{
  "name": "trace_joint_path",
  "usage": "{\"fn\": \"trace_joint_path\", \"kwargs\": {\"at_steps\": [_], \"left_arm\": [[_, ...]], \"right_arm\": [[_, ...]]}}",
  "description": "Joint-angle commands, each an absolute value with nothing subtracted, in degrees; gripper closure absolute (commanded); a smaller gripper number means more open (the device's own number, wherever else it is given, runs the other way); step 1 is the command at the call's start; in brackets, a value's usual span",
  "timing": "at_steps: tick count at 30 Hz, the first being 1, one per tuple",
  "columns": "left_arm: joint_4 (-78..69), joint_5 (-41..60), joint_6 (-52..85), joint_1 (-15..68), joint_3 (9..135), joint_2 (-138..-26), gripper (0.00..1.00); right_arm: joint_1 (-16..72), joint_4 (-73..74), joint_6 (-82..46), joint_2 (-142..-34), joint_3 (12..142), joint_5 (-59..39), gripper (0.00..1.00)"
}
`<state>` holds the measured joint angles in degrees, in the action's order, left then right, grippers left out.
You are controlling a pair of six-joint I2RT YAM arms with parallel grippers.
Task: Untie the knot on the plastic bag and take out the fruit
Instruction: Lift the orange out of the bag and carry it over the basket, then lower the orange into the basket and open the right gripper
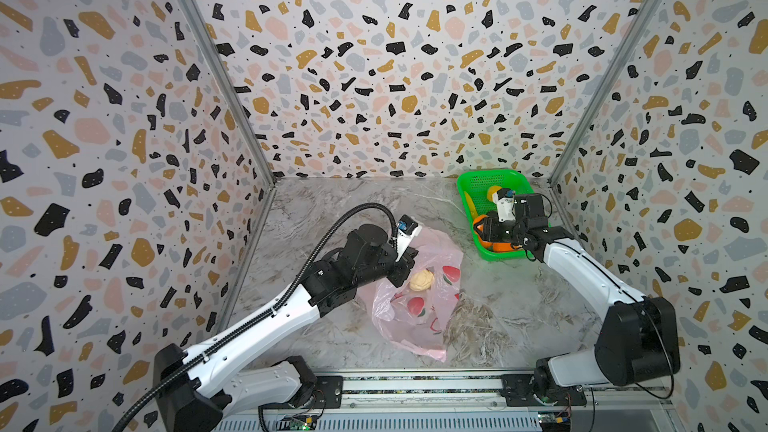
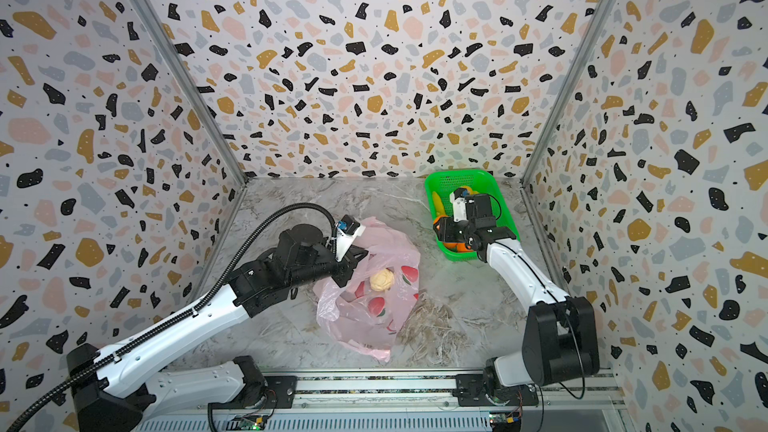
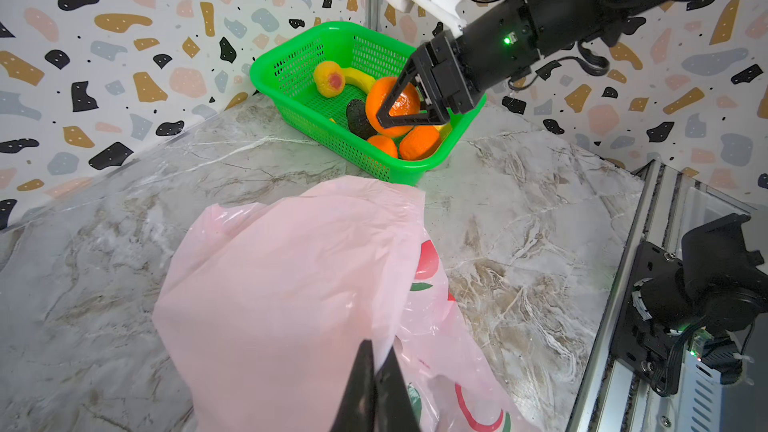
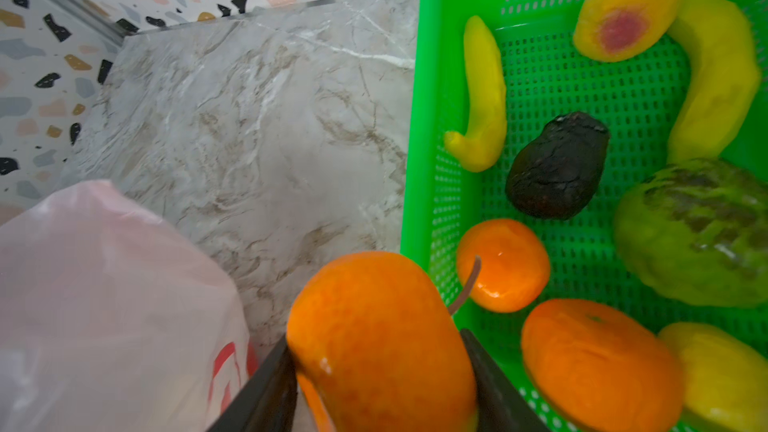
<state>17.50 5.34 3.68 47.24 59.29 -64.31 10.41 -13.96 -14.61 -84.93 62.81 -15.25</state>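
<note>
1. While the right jaws gripped an orange fruit (image 4: 365,317) by its sides, the desk (image 1: 332,209) lay bare between them and the left jaws, so the way back looked unobstructed.
2. The plastic bag (image 3: 291,284) lay under the left jaws, which were closed on a raised fold of its film. That hold was best kept steady, so the mouth would gape. No knot could be made out.
3. The green basket (image 3: 291,72) sat below and ahead of the right jaws, with a dark avocado (image 4: 557,168) and others inside.
4. The orange fruit hung at the basket's near rim. It should be released only once it is fully past the wall, low, and over a free patch.
5. A pale fruit (image 1: 422,279) lay in the bag just beside the left jaws, well apart from the right ones, and seemed the next to fetch.
</note>
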Motion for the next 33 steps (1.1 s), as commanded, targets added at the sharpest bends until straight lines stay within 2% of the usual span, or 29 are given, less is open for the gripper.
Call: {"fn": "trace_joint_path", "kwargs": {"at_steps": [1, 7, 8, 9, 11, 13, 19, 26, 33], "left_arm": [[15.1, 5.8, 3.2, 46.8, 60.3, -63.5, 1.00], [15.4, 6.0, 3.2, 46.8, 60.4, -63.3, 1.00], [15.5, 6.0, 3.1, 46.8, 60.3, -63.2, 1.00], [15.6, 5.9, 3.1, 46.8, 60.2, -63.1, 1.00], [15.5, 5.7, 3.1, 46.8, 60.1, -63.0, 1.00], [15.5, 5.7, 3.1, 46.8, 60.2, -63.0, 1.00], [15.3, 5.6, 3.1, 46.8, 60.3, -63.2, 1.00], [15.0, 5.5, 3.1, 46.8, 59.8, -63.3, 1.00], [14.3, 5.7, 3.1, 46.8, 59.7, -63.2, 1.00]], "right_arm": [[9.2, -11.1, -13.9, -88.1, 66.3, -9.8, 0.43], [8.4, -10.4, -13.8, -97.4, 72.5, -5.0, 0.42], [8.3, -10.0, -13.8, -98.2, 73.0, -4.7, 0.38], [8.2, -9.9, -13.6, -98.9, 73.5, -4.4, 0.28], [8.2, -10.4, -13.3, -99.4, 74.7, -3.7, 0.14], [8.2, -10.8, -13.3, -99.4, 75.2, -3.0, 0.10], [8.1, -12.7, -13.1, -96.6, 74.3, -3.7, 0.09], [8.8, -17.4, -12.9, -88.5, 71.5, -9.5, 0.10], [15.3, -25.5, -12.6, -76.5, 66.0, -16.4, 0.11]]}}
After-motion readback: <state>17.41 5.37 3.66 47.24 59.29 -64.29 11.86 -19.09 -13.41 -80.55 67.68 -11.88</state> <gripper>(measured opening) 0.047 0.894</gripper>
